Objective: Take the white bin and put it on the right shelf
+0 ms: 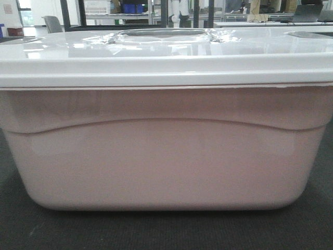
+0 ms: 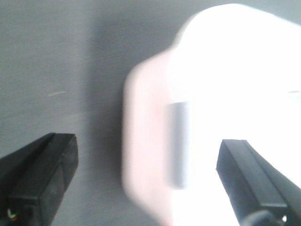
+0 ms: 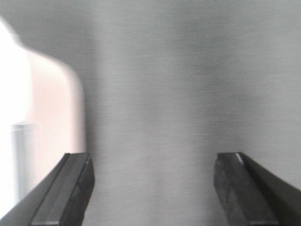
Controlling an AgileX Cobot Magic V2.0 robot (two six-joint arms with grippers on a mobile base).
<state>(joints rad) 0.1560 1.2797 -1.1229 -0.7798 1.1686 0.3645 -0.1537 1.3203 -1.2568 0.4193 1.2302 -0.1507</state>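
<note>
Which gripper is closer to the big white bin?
Left, it seems. The left gripper is open, with the end of the white bin framed between its fingers; the right gripper is open over grey carpet, the bin off to one side.

dark carpet (image 1: 166,232), grey chair (image 1: 52,23) behind

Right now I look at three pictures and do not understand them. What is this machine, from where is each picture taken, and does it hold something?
This is a robot with two arms. The front picture looks straight at the white bin, a pinkish tub with a white lid, standing on a dark mat. The other two pictures come from cameras on the wrists. The black bars are gripper fingers. The left gripper is open over an edge of the bin; the right gripper is open beside the bin, over the mat. Neither holds anything.
</note>
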